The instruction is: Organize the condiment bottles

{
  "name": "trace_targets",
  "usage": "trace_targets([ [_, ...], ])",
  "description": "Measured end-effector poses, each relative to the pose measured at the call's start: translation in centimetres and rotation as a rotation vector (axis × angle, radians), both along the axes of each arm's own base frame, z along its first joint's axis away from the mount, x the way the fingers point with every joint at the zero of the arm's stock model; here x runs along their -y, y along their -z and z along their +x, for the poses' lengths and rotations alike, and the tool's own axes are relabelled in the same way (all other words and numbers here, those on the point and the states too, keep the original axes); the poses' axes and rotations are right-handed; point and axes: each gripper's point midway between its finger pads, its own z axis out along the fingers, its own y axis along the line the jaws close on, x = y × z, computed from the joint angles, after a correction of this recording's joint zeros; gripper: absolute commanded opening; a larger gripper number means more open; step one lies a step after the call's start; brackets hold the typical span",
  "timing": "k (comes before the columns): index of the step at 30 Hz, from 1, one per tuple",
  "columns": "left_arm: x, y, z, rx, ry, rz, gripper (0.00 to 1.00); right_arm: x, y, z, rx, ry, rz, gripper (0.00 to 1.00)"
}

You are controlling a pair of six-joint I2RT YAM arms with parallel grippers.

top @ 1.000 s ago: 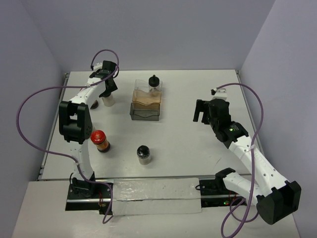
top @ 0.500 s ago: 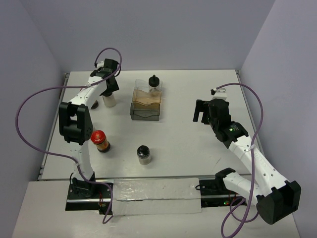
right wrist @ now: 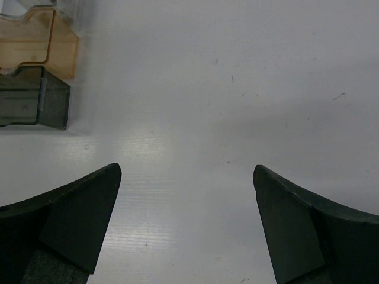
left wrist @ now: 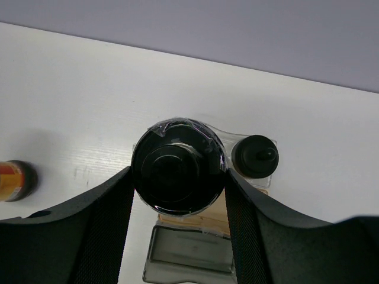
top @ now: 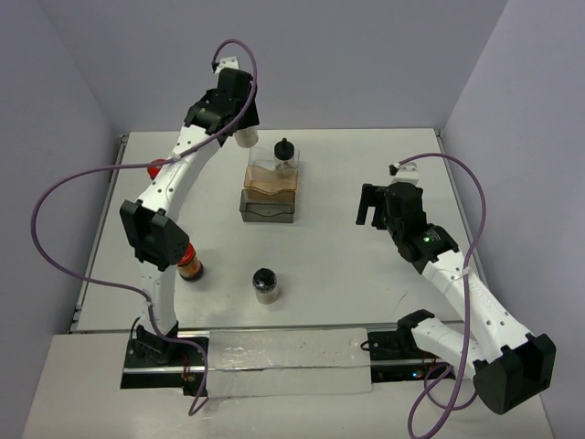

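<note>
My left gripper (top: 239, 126) is shut on a black-capped bottle with pale contents (top: 247, 137) and holds it high above the table, just left of the tray's far end. In the left wrist view the gripper (left wrist: 177, 177) clamps this bottle's cap (left wrist: 177, 167) over the tray. A second black-capped bottle (top: 285, 152) (left wrist: 254, 155) stands in the far end of the clear tray (top: 268, 208) (left wrist: 189, 251). A third one (top: 265, 283) stands on the table in front. Two red-capped bottles (top: 157, 168) (top: 189, 264) stand at the left, partly hidden by the arm. My right gripper (top: 368, 208) (right wrist: 186, 171) is open and empty.
The tray has an amber middle part (top: 270, 186) (right wrist: 41, 44) and a smoky grey near part (right wrist: 32, 103). One red-capped bottle shows at the left edge of the left wrist view (left wrist: 15, 180). The white table (top: 347, 274) ends at purple walls behind and beside.
My left gripper has lifted the black-capped bottle off the table left of the tray and carried it up and to the right, toward the tray's far end. The right arm has not moved.
</note>
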Motion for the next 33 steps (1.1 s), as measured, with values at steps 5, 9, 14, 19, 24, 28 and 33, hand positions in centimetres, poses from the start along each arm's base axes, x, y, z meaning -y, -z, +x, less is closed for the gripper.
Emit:
trace_targets([
  [5,0.7,3.4,1.4,-0.047,0.011,0.009,0.10,0.0,0.0,0.0,0.000,0.002,-0.001,1.00],
  [9,1.5,7.7,2.3,-0.119,0.027,0.027,0.10,0.0,0.0,0.0,0.000,0.002,-0.002,1.00],
  [14,2.1,10.2,2.8,-0.153,0.038,0.031,0.10,0.1,0.0,0.0,0.000,0.002,-0.002,1.00],
  [19,2.5,9.9,3.4,-0.128,0.041,0.016,0.10,0.1,0.0,0.0,-0.002,0.002,-0.002,1.00],
  [24,2.9,9.8,4.0,-0.103,0.047,0.000,0.10,0.1,0.1,-0.1,-0.004,0.002,-0.003,1.00],
  [28,3.4,10.7,4.6,-0.108,0.059,-0.008,0.10,0.1,0.2,0.0,-0.008,0.002,-0.005,1.00],
  [33,3.8,13.1,4.9,-0.144,0.064,0.001,0.10,0.1,0.3,-0.1,-0.012,0.003,-0.007,1.00],
])
